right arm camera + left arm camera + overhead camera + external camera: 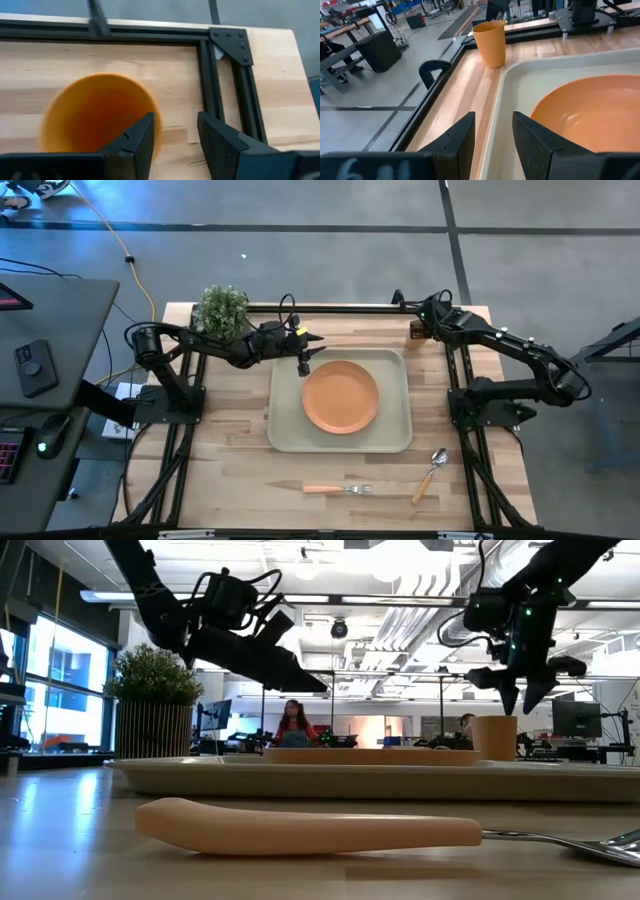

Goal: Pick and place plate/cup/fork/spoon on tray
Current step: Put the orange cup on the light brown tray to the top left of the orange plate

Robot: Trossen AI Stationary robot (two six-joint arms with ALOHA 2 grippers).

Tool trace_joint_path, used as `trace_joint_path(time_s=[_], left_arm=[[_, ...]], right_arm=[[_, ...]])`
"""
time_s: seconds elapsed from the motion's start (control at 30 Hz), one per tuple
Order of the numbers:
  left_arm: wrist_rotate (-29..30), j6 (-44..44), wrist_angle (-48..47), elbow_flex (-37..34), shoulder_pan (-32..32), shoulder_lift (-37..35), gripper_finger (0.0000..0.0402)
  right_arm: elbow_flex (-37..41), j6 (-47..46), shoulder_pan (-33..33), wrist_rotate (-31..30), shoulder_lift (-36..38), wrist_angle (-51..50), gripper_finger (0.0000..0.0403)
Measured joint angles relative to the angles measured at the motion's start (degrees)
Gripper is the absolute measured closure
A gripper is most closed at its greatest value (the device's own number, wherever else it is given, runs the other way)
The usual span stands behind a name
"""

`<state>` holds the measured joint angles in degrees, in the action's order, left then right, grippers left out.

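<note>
High view, orange plate (pixel 340 397) (round), beige tray (pixel 285 430)

no readable text, label, brand or sign anywhere. only pale, blurred marks, perhaps digits, on the dark body of the left gripper (pixel 493 142), just behind its fingers, too unclear to read.

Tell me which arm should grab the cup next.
Right, probably. The right gripper hangs open directly above the cup beyond the tray; the left gripper hovers at the plate.
</note>
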<state>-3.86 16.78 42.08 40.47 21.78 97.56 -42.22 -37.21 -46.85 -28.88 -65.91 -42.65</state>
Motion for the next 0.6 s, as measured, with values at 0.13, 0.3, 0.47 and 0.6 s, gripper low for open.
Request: trace_joint_path(time_s=[0.13,0.3,0.47,0.6], left_arm=[[0.04,0.00,-0.91,0.00,0.00,0.00,0.0280],[0.04,-0.13,-0.97,0.00,-0.09,0.00,0.0280],[0.04,-0.15,-3.04,0.00,-0.07,0.00,0.0280],[0.02,-0.13,-3.42,0.00,-0.07,0.00,0.0280]], right_arm=[[0.09,0.69,-1.24,0.79,-0.02,0.92,0.0279],[0.09,1.68,-1.27,4.10,-0.19,2.08,0.0297],[0.09,1.64,-1.55,4.10,-1.78,2.16,0.0310],[0.09,1.34,-1.55,4.15,-3.94,2.51,0.0318]])
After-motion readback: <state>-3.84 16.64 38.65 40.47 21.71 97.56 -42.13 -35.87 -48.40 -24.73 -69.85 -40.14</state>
